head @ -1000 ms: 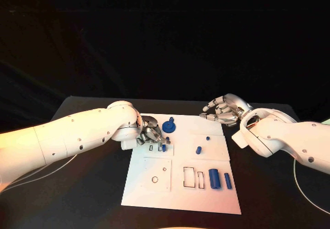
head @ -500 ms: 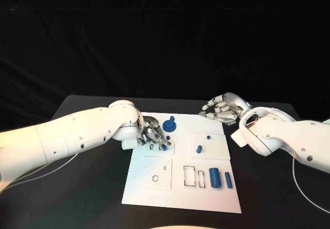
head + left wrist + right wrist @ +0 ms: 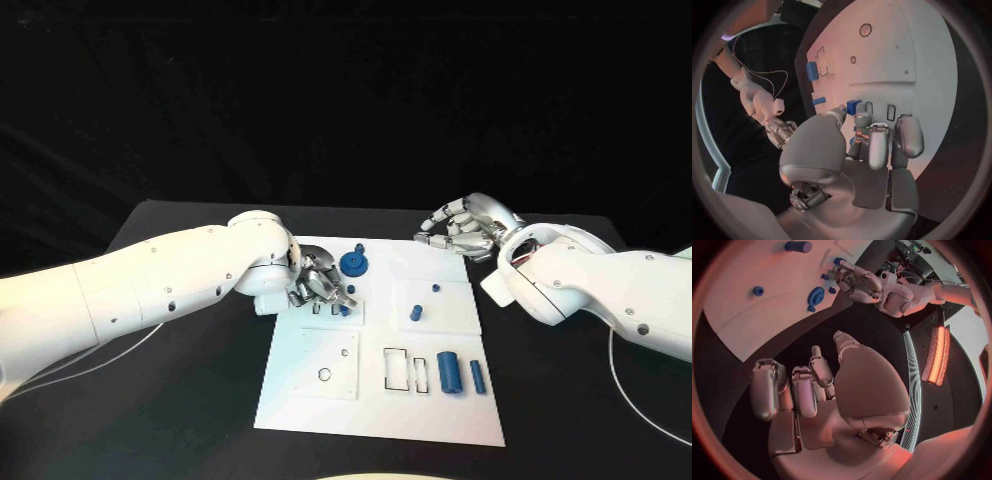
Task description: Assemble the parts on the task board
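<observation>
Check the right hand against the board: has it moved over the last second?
No. The right hand is still off the task board's far right corner, staying over the black table; it holds nothing.

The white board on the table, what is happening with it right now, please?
A robot is putting small blue parts into the task board. Its left hand is down on the board's far left area, and its fingers are around a small blue piece beside two rectangular slots. Its right hand hangs off the board's far right corner with the fingers curled, holding nothing. A blue gear, two small pegs and two blue cylinders lie untouched.
</observation>
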Available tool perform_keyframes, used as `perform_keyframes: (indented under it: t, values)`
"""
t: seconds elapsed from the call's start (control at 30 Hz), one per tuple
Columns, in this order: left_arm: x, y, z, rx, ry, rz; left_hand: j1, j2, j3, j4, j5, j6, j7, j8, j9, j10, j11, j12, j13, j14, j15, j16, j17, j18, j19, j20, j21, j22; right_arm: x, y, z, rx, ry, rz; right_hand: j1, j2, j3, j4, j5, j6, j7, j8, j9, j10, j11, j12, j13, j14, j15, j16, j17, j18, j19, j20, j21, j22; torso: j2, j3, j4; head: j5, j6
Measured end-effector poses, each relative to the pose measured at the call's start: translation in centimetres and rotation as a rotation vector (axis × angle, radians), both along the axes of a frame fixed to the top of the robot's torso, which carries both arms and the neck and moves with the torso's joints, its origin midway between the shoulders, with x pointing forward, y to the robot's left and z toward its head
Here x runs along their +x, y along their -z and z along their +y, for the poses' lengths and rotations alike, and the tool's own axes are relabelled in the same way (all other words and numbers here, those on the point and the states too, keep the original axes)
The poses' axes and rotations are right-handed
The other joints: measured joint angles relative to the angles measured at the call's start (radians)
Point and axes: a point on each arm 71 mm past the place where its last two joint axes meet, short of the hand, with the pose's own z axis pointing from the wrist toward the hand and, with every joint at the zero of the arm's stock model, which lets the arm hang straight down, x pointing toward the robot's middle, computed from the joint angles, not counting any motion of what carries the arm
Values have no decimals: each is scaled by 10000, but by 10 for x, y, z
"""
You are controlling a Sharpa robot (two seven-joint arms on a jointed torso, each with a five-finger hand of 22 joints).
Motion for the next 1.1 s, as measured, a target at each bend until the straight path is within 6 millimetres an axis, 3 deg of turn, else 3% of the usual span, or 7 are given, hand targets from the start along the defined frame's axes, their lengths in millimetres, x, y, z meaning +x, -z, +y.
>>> perform_keyframes:
  t: [0.37,0.47,0.6,0.63,0.73,0.9,1.1]
  values:
    - [1,-1,0,-154,-86,103,656,36,1413,-126,-31,35,-25,-120,160,-38,-36,-200,-129,0,-72,0,0,0,21,-21,0,30,1,0,0,-9,20,-10,0,0,28,-28,0,0,0,0,-2,0,0,0,-14,0,1,-39,-1,1,-37,-36,-92,-1,-5,1,0,-15,12]
    - [0,-1,1,-198,-121,147,810,-117,2032,-239,-51,-6,2,-161,256,-18,-56,-254,-135,36,-107,0,0,0,36,-36,0,51,1,1,0,-12,24,-10,0,0,28,-28,0,0,0,0,-2,0,0,0,-14,0,1,-39,-1,0,-37,-36,-92,-2,-5,0,0,-14,21]
    - [0,0,3,-265,-184,238,781,-435,2645,303,-19,-96,-16,45,663,18,-91,-309,-145,37,-109,0,0,0,36,-36,0,82,2,1,0,-14,28,-11,0,0,56,1,0,0,0,0,-3,0,0,0,-14,0,1,-39,-2,0,-37,-36,-92,-3,0,-5,0,-14,38]
    - [0,0,3,-284,-198,258,682,-534,3064,47,-19,-97,-16,60,688,19,-92,-312,-145,37,-109,0,0,0,36,-36,0,85,2,1,0,-15,30,-11,1,-1,56,0,0,0,0,0,-3,0,0,0,-14,-1,1,-39,-2,0,-37,-36,-92,-3,2,-6,1,-14,45]
    - [-1,0,5,-358,-243,320,469,-737,3241,118,-18,-97,-15,153,839,73,-69,-316,-146,37,-109,0,0,-158,36,-36,0,95,2,1,0,-17,36,-11,1,0,56,0,0,0,0,0,-3,0,0,0,-14,-1,1,-39,-2,1,-37,-36,-92,-3,5,-6,7,-14,53]
    - [-3,-2,8,-540,-354,402,146,-928,3798,-299,-18,-101,-11,154,965,73,-69,-362,-179,37,-109,-1,0,-157,36,-36,0,100,2,1,0,-17,42,-14,1,-1,56,1,0,0,0,0,-3,0,0,0,-14,-1,2,-39,-3,1,-37,-36,-92,-3,6,0,8,-6,60]
    - [-5,-4,15,-720,-546,381,-172,-1239,4195,-531,568,-113,3,239,1141,100,-47,-499,-259,37,-109,-1,0,-158,35,-36,39,115,2,1,-1,-20,59,-17,1,-1,56,0,0,0,0,0,-4,0,0,0,-14,-1,2,-39,-4,1,-37,-36,-92,-4,6,14,1,23,59]
